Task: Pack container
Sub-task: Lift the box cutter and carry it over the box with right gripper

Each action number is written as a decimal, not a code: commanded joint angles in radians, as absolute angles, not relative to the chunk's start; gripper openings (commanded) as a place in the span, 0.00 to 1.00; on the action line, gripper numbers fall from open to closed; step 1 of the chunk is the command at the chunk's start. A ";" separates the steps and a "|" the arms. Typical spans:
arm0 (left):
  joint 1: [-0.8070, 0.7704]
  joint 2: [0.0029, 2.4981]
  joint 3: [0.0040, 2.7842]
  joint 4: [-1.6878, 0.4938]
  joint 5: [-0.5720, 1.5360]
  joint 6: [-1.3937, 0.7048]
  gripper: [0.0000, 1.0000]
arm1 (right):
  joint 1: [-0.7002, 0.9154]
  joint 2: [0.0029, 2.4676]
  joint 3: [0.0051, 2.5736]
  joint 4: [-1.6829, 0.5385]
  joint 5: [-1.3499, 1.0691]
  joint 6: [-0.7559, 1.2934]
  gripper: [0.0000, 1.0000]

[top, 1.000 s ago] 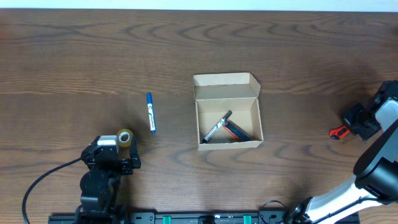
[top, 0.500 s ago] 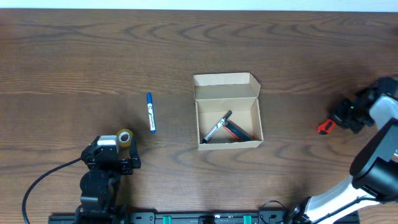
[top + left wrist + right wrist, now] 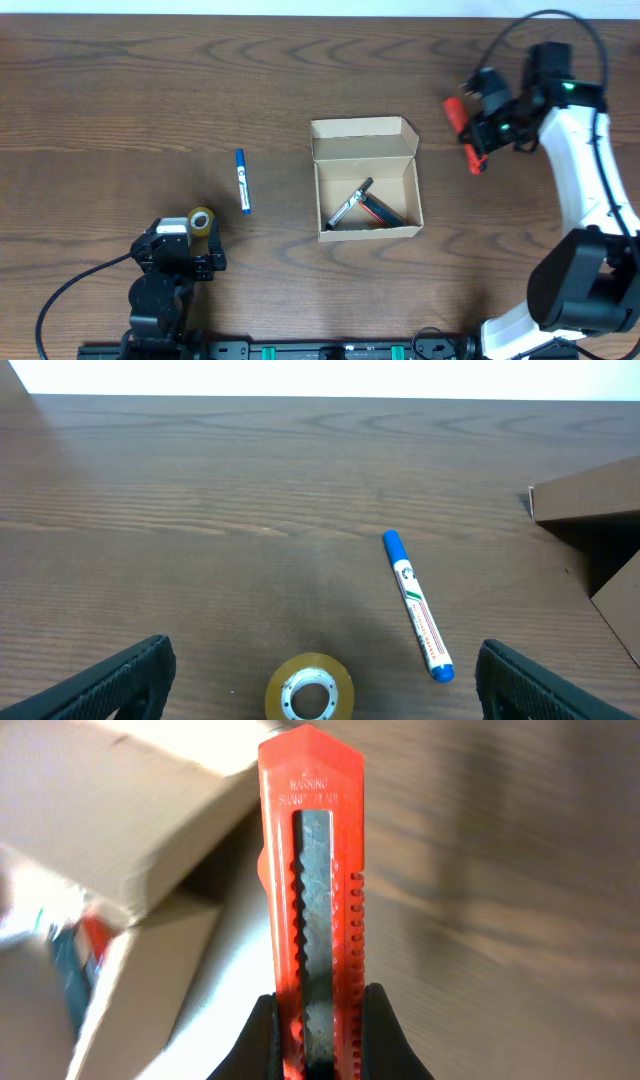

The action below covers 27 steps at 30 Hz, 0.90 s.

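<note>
Holding cutter, right gripper right of container

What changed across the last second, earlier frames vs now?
The right gripper, shut on the red box cutter throughout, swung from the table's right edge up and left, next to the cardboard box. Nothing was grasped or released. The left gripper, blue marker, tape roll and box stayed put.

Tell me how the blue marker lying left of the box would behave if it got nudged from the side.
The blue marker looks round-barrelled and lies flat on the smooth table, so a side push would probably roll it. It seems rigid and slim, likely light. Its smooth barrel might slip in a loose grip.
</note>
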<state>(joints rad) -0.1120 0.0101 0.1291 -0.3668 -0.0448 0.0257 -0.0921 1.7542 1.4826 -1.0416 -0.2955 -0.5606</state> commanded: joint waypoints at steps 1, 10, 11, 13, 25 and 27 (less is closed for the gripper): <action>-0.112 0.004 0.111 -0.369 -0.052 0.019 0.95 | -0.015 1.752 1.502 -1.084 -0.318 -0.875 0.01; -0.112 0.004 0.111 -0.369 -0.051 0.019 0.95 | 0.158 1.752 1.507 -1.175 -0.254 -1.032 0.01; -0.112 0.004 0.111 -0.369 -0.051 0.019 0.95 | 0.171 1.752 1.507 -1.174 -0.242 -1.038 0.01; -0.112 0.004 0.111 -0.369 -0.052 0.019 0.95 | 0.195 1.752 1.507 -1.170 -0.213 -1.045 0.01; -0.112 0.004 0.111 -0.369 -0.052 0.019 0.95 | 0.368 1.752 1.507 -1.159 -0.179 -1.124 0.01; -0.112 0.004 0.111 -0.369 -0.052 0.019 0.95 | 0.396 1.752 1.507 -1.151 -0.180 -1.124 0.01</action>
<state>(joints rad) -0.1123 0.0101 0.1291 -0.3672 -0.0448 0.0257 0.3584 1.7550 1.4841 -1.1568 -0.1818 -1.1004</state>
